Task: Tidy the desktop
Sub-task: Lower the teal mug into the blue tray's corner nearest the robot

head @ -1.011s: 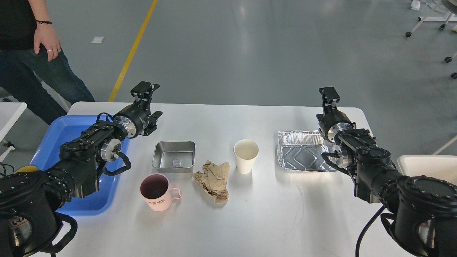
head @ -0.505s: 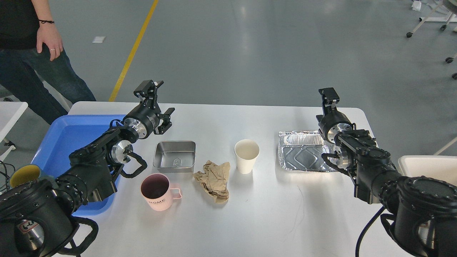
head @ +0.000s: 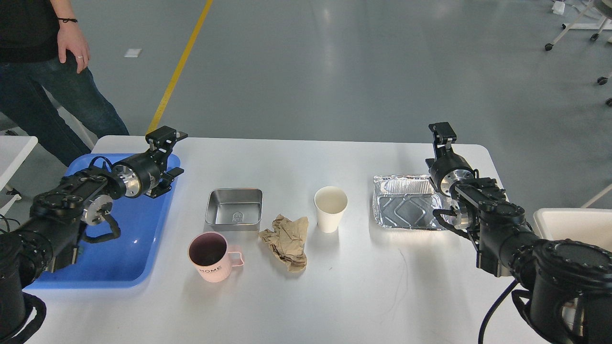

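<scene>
Desk (head: 363,286) filled the frame's lower centre; judged its clutter light: crumpled paper (head: 285,241) soft, paper cup (head: 330,208) crushable (grip mid-wall), pink mug (head: 209,257) rigid; left pincer (head: 168,154) spread wide, empty, at left; right pincer also wide open, empty.

On the bench (head: 334,296), the tin (head: 234,209) sits left of centre. The mug (head: 209,257) lies at its 7 o'clock, near; the wad (head: 286,241) at its 4 o'clock, just beside. The cup (head: 330,209) stands at the tin's 3 o'clock, and the foil pan (head: 406,203) at the cup's 3 o'clock, apart. The tray (head: 114,267) rests at the tin's 9 o'clock, along the bench's left edge. A person (head: 38,76) stands off the bench at the tray's 11 o'clock.
</scene>
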You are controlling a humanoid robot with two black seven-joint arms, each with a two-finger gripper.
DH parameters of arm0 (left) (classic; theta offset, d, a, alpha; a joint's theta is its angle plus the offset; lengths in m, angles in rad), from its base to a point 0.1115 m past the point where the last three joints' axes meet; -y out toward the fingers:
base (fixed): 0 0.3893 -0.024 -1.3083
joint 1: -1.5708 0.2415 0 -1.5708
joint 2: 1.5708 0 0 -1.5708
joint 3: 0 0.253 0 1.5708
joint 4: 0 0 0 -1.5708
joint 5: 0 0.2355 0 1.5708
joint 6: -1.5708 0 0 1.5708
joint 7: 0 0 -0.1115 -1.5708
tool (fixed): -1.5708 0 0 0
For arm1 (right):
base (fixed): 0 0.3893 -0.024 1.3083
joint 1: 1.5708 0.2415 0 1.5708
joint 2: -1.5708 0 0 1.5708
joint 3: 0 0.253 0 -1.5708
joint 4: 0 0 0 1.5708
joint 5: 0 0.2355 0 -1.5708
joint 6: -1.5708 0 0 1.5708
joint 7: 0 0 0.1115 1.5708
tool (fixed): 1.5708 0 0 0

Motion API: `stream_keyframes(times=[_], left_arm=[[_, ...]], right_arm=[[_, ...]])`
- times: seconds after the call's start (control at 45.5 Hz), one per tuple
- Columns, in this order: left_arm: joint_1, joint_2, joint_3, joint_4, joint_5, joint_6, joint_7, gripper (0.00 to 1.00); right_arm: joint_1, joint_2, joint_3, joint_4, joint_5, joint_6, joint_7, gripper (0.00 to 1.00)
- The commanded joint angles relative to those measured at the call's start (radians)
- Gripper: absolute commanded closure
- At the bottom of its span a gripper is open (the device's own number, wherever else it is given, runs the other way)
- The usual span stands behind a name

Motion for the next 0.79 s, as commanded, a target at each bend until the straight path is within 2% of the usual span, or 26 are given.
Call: stream_keyframes(times=[0.0, 0.088, 0.22, 0.242, 0.286, 0.308, 0.352, 0.374, 0.483, 0.637, 0.769], left_arm=[[0.001, 0.068, 0.066, 0.005, 0.009, -0.061, -0.005, 0.02], [0.004, 0.146, 0.098, -0.006, 0.081, -0.122, -0.028, 0.02], [0.002, 0.232, 0.098, -0.039, 0.157, -0.167, -0.043, 0.02], [0.001, 0.295, 0.101, -0.103, 0.184, -0.167, -0.043, 0.02], [-0.001, 0.324, 0.101, -0.13, 0.194, -0.164, -0.043, 0.02], [-0.004, 0.41, 0.112, -0.213, 0.207, -0.161, -0.045, 0.02], [-0.005, 0.436, 0.119, -0.239, 0.209, -0.159, -0.043, 0.02], [-0.013, 0.493, 0.148, -0.292, 0.21, -0.159, -0.043, 0.02], [-0.059, 0.558, 0.224, -0.366, 0.272, -0.162, -0.043, 0.02], [-0.059, 0.635, 0.228, -0.453, 0.376, -0.17, -0.045, 0.02], [-0.051, 0.75, 0.227, -0.628, 0.433, -0.153, -0.045, 0.02]], right_arm=[[-0.002, -0.002, 0.001, -0.001, -0.002, 0.001, 0.0, 0.0], [0.003, -0.002, -0.001, 0.0, -0.002, 0.001, 0.0, 0.0], [0.01, -0.002, -0.002, 0.0, -0.003, 0.001, 0.002, 0.0], [0.01, -0.002, -0.004, 0.0, -0.003, 0.0, 0.002, 0.0], [0.012, -0.002, -0.004, 0.0, -0.003, 0.0, 0.002, 0.0], [0.012, 0.001, -0.004, 0.0, -0.003, 0.0, 0.002, 0.0], [0.012, 0.002, -0.004, 0.0, -0.003, 0.0, 0.002, 0.0], [0.013, 0.006, -0.004, 0.0, -0.003, 0.0, 0.002, 0.0], [0.021, 0.013, -0.005, 0.0, -0.003, -0.002, 0.002, 0.0], [0.023, 0.013, -0.005, 0.0, -0.005, -0.002, 0.002, 0.0], [0.024, 0.012, -0.005, 0.0, -0.005, -0.002, 0.002, 0.0]])
